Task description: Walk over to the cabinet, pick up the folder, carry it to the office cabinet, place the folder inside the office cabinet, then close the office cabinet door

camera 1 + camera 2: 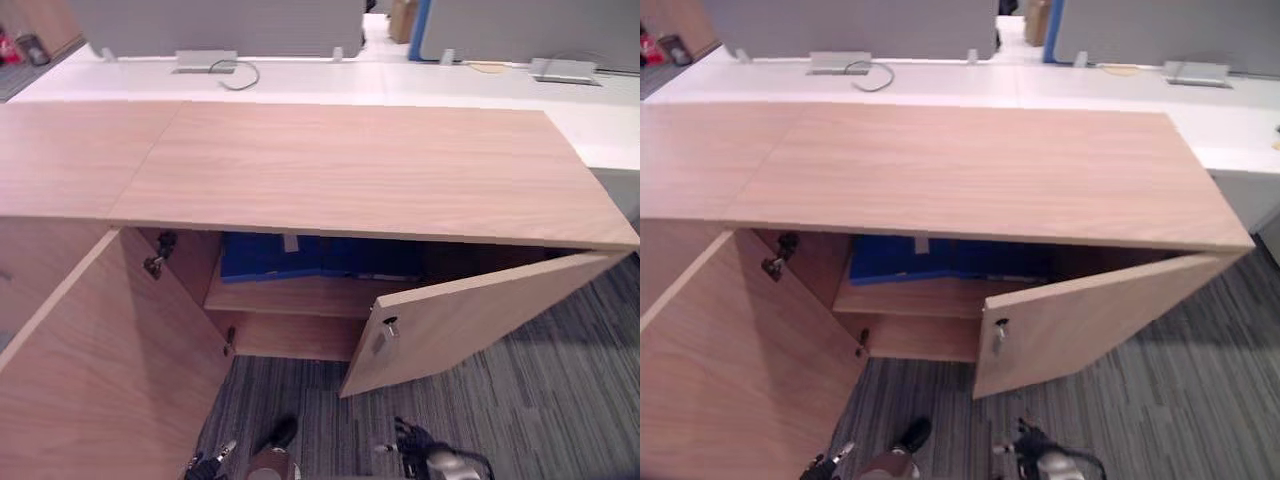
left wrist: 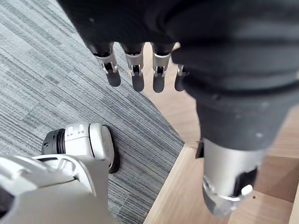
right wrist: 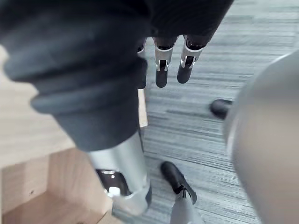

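The blue folder (image 1: 300, 257) already lies on the shelf inside the office cabinet (image 1: 350, 170), well apart from both sets of fingers and above them, so the fetching, carrying and placing look done. The left hand (image 2: 154, 32) and right hand (image 3: 117, 56) hang low over the carpet (image 2: 56, 70), each with its fingers (image 2: 138, 77) straight, slightly apart and holding nothing. What is left, as I judge it, is the closing: the half-open door (image 1: 470, 320) stands near the right fingers and the wide-open door (image 1: 100, 380) beside the left fingers, and both need pushing shut.
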Tool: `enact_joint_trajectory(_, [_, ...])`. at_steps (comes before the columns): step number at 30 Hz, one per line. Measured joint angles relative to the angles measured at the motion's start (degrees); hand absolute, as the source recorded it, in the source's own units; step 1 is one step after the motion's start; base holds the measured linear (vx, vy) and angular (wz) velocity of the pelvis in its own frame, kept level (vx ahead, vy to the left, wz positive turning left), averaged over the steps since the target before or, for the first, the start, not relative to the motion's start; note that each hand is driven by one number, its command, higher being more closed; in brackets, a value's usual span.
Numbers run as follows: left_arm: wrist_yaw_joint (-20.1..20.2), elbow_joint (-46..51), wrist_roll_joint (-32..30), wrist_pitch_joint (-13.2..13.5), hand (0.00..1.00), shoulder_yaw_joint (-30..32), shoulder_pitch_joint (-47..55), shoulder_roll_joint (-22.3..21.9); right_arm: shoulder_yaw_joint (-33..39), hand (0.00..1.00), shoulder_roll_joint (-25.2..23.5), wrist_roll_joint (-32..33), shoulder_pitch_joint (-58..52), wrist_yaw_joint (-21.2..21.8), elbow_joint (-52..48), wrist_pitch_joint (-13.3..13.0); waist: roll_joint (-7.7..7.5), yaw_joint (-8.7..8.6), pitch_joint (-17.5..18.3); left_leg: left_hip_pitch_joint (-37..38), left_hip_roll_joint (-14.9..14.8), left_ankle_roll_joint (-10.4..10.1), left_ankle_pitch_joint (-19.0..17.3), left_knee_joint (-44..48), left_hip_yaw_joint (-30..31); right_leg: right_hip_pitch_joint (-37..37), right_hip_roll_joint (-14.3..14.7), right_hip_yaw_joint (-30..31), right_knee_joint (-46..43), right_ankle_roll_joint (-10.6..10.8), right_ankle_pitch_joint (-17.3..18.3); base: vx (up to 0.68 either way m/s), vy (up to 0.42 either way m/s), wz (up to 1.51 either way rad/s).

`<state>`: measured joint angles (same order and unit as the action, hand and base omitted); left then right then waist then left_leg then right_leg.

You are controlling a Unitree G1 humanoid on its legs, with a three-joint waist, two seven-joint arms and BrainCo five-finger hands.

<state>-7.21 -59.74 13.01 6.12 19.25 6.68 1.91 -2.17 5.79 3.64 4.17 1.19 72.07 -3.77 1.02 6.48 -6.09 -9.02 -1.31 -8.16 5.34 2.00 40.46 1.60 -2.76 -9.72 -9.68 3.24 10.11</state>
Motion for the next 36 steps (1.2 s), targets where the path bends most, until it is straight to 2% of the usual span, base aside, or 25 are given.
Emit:
enact_joint_trajectory(2, [0.01,1.76,0.00,0.01,0.00,-0.16,-0.44,-0.01,4.96,0.00,-0.70,-0.11,-1.08,-1.07,0.09,0.29,-0.76,-0.20,-0.64,-1.78,1.38,0.99,3.90,0.10,-3.70,0.73,-0.54,-3.93,-0.17,-0.58,0.17,0.06,-0.157,0.96])
enact_joint_trajectory(3, [0.03,2.43,0.01,0.05,0.00,-0.46,-0.59,-0.02,7.00,0.00,-1.14,-0.28,-1.24,-1.36,0.09,0.30,-1.23,-0.23,-1.06,-2.27,2.37,2.50,6.45,0.10,-7.96,1.39,-1.27,-5.51,-0.17,-0.74,0.26,0.05,-0.103,1.12])
enact_joint_trajectory(4, [0.04,3.27,0.00,0.16,0.00,-1.67,-0.72,-0.01,9.94,0.00,-1.56,-0.36,-1.52,-1.40,0.04,0.32,-1.44,-0.36,-1.33,-2.32,2.74,5.75,9.36,-1.45,-16.87,1.72,-2.03,-7.43,-0.24,-1.27,0.01,0.04,-0.016,1.02])
enact_joint_trajectory(5, [0.09,3.49,0.03,0.44,0.00,-1.95,-0.91,0.19,11.71,0.00,-2.12,-0.48,-1.26,-1.35,-0.21,0.30,-1.62,-0.56,-1.57,-2.50,1.78,9.86,6.04,-0.13,-29.41,1.91,-2.24,-9.25,0.30,-1.82,0.03,0.03,0.034,1.01])
enact_joint_trajectory(6, [0.12,3.00,-0.02,0.17,0.00,-2.10,-1.49,0.60,13.65,0.00,-2.63,-0.67,-1.20,-1.39,-0.69,0.00,-1.23,-1.48,-2.01,-4.69,0.17,12.42,-0.24,6.81,-41.28,2.33,-2.29,-11.36,-0.15,-1.94,0.10,0.01,0.069,0.93])
enact_joint_trajectory(7, [0.19,2.97,-0.03,-0.05,0.00,-2.43,-2.04,1.24,16.36,0.00,-3.02,-1.05,-1.15,-1.39,-0.84,0.21,-1.94,-1.46,-3.22,-7.38,-3.36,12.29,-5.60,16.85,-51.50,2.84,-3.28,-13.82,-0.35,-2.00,0.23,-0.02,0.033,1.01])
enact_joint_trajectory(8, [0.26,2.97,-0.07,-0.06,0.00,-2.76,-2.03,1.61,18.47,0.00,-2.93,-1.88,-1.79,-1.39,-0.88,0.66,-2.16,-1.75,-3.11,-7.81,-5.45,11.98,-9.47,24.07,-57.22,3.77,-4.55,-16.06,-0.39,-1.81,0.44,-0.02,0.005,0.82])
enact_joint_trajectory(10, [0.38,2.93,-0.73,-0.04,0.00,-3.93,-1.98,1.86,20.01,0.00,-2.51,-2.48,-3.20,-1.47,-1.68,1.13,-1.85,-2.42,-2.88,-6.80,-7.17,11.56,-13.29,29.30,-61.22,4.23,-5.95,-18.67,-0.81,-1.22,0.91,0.04,0.113,0.79])
enact_joint_trajectory(11, [0.55,2.27,-1.21,-0.06,0.00,-4.99,-2.02,1.88,22.42,0.00,-2.68,-2.35,-3.86,-1.48,-2.93,1.38,-0.92,-3.28,-2.50,-5.12,-8.84,11.21,-14.89,29.42,-63.84,4.43,-6.40,-20.80,-1.31,-0.80,1.04,0.13,0.228,1.07])
enact_joint_trajectory(12, [0.80,1.42,-1.25,-0.17,0.00,-5.59,-2.27,1.44,23.82,0.00,-2.48,-2.23,-3.89,-1.51,-3.17,1.44,0.21,-4.04,-2.08,-3.66,-8.95,8.94,-16.26,25.72,-64.56,4.31,-6.26,-22.65,-2.71,0.55,1.28,0.14,0.263,1.21])
enact_joint_trajectory(13, [1.09,0.92,-1.18,-0.24,0.00,-6.30,-3.52,1.30,25.60,0.00,-2.97,-2.17,-3.45,-1.76,-3.09,1.56,-0.62,-4.05,-2.46,-3.12,-6.12,9.86,-15.39,22.58,-63.19,3.69,-7.47,-23.36,-4.22,1.19,1.87,0.08,0.187,1.33])
enact_joint_trajectory(14, [1.40,0.97,-1.18,-0.20,0.00,-7.28,-3.94,1.50,27.48,0.00,-4.07,-1.62,-3.39,-1.93,-2.32,1.89,-1.46,-3.95,-2.85,-1.62,-2.55,10.65,-12.50,17.35,-60.71,3.80,-8.01,-22.99,-2.87,0.81,1.93,0.05,0.121,1.51])
enact_joint_trajectory(15, [1.63,0.67,-1.09,-0.44,0.00,-7.57,-4.19,1.22,28.31,0.00,-4.66,0.16,-3.47,-2.20,-2.13,1.92,-1.61,-4.08,-2.81,0.19,0.27,11.10,-9.56,12.16,-58.21,4.80,-7.09,-23.01,0.02,0.74,1.94,0.01,0.033,1.30])
enact_joint_trajectory(16, [1.77,0.67,-0.97,-0.53,0.00,-7.66,-4.09,1.14,28.41,0.00,-4.71,0.64,-3.45,-2.25,-2.15,1.92,-1.62,-4.04,-2.83,1.31,1.54,11.23,-8.25,9.81,-57.31,5.15,-6.77,-23.06,1.28,0.43,1.72,-0.01,-0.020,1.28])
enact_joint_trajectory(17, [1.99,0.67,-0.78,-0.74,0.00,-7.87,-3.76,0.68,28.80,0.00,-4.47,2.14,-3.66,-2.28,-2.23,1.89,-1.15,-4.66,-2.65,3.52,3.80,11.18,-5.94,5.56,-54.95,6.61,-6.81,-22.96,2.13,-0.25,0.97,-0.01,0.018,0.94])
enact_joint_trajectory(18, [2.25,0.72,-0.41,-0.71,0.00,-8.72,-3.28,0.40,29.72,0.00,-4.11,2.23,-3.58,-2.39,-2.49,1.92,-0.33,-4.24,-2.38,5.39,5.07,11.20,-3.77,1.39,-53.86,7.00,-7.24,-23.30,2.09,-0.05,0.86,0.00,0.048,0.78])
enact_joint_trajectory(21, [2.62,0.70,0.97,-0.75,0.00,-8.98,-2.52,0.10,30.19,0.00,-3.71,2.51,-3.23,-2.52,-2.73,1.87,1.06,-4.54,-2.49,8.35,6.16,10.71,0.98,-6.96,-52.23,6.94,-7.14,-24.86,2.08,1.09,0.19,0.00,0.030,0.32])
enact_joint_trajectory(25, [2.65,0.73,6.95,-0.62,0.00,-8.28,-2.27,-0.09,32.16,0.00,-3.99,2.54,-3.31,-2.67,-2.58,2.14,0.98,-5.04,-2.68,8.26,6.09,10.37,1.79,-7.42,-50.65,7.62,-6.84,-26.37,1.86,1.17,0.14,-0.04,-0.048,0.16])
enact_joint_trajectory(30, [1.60,1.69,13.07,-0.59,0.00,-2.75,-1.79,-1.49,32.16,0.00,-3.99,4.17,-3.43,-2.66,-2.57,2.14,1.00,-5.57,-2.68,8.10,6.06,10.33,2.19,-7.47,-49.47,7.84,-6.45,-27.74,2.67,1.15,0.14,-0.03,-0.022,0.13])
enact_joint_trajectory(34, [-0.31,13.00,14.41,-0.60,0.00,3.24,0.60,-3.06,32.19,0.00,-4.00,4.15,-3.71,-2.62,-2.66,2.15,0.98,-5.50,-2.69,8.07,5.99,10.35,2.23,-7.49,-49.29,8.18,-6.09,-27.97,3.28,1.12,0.13,-0.01,-0.007,0.04])
enact_joint_trajectory(36, [-1.38,19.24,12.15,-0.58,0.00,7.20,0.26,-2.49,32.37,0.00,-4.14,4.13,-3.95,-2.55,-2.71,2.19,1.00,-5.43,-2.68,8.07,5.95,10.36,2.21,-7.50,-49.35,8.39,-5.90,-27.99,3.66,1.09,0.12,0.00,0.000,0.00])
